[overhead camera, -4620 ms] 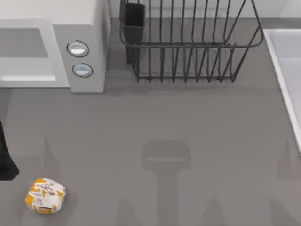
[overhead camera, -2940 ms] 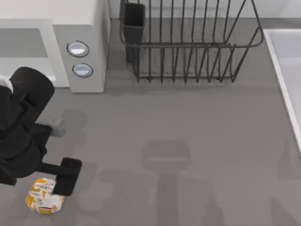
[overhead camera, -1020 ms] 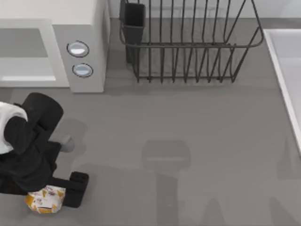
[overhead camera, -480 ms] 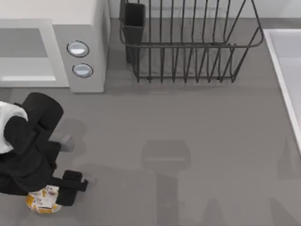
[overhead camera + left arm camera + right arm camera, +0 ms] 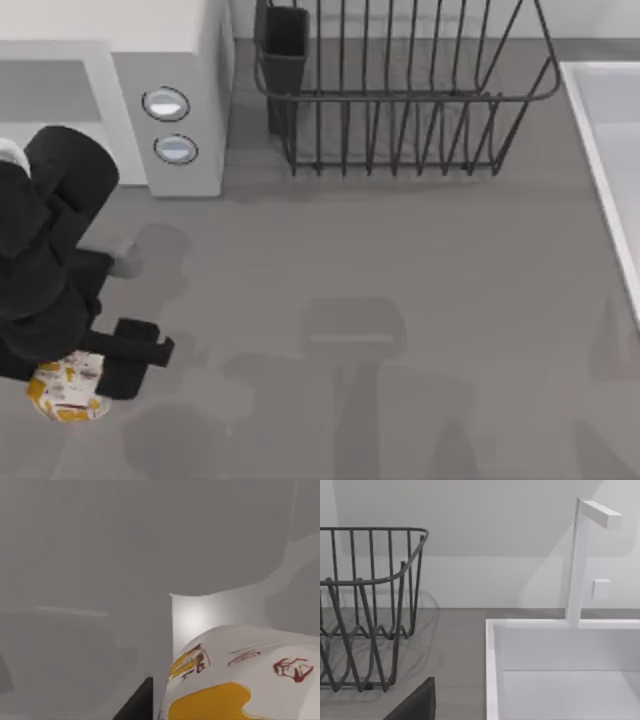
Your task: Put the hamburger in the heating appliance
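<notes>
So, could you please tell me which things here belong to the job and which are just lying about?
Part of the job:
- hamburger, under the left gripper near the table's front left
- microwave, at the back left

Just lying about:
- black wire dish rack, at the back
- white sink, at the right edge

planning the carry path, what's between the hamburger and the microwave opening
In the top view, the left arm's black body, above bare grey table, lies between the hamburger and the microwave.

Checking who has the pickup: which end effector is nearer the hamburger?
Left. The left end effector is at the hamburger, near the table's front left; the right arm is out of the top view.
</notes>
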Action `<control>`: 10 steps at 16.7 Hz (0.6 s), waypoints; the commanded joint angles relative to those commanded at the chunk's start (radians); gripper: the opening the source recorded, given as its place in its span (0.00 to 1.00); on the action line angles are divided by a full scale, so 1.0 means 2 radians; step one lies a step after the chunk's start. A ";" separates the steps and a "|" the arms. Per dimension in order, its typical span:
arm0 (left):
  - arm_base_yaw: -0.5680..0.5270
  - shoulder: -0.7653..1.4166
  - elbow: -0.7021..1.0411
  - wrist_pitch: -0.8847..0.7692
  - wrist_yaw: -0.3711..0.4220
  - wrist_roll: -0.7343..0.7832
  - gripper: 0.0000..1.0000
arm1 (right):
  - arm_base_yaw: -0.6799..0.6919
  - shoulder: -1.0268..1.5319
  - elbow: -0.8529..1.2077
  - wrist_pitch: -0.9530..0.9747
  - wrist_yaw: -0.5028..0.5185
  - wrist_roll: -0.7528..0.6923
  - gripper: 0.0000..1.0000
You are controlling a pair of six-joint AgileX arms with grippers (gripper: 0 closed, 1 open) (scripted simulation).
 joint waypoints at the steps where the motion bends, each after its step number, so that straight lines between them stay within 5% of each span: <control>1: 0.000 -0.010 0.014 -0.022 0.000 0.000 0.00 | 0.000 0.000 0.000 0.000 0.000 0.000 1.00; 10: 0.002 -0.026 0.037 -0.049 0.001 0.002 0.00 | 0.000 0.000 0.000 0.000 0.000 0.000 1.00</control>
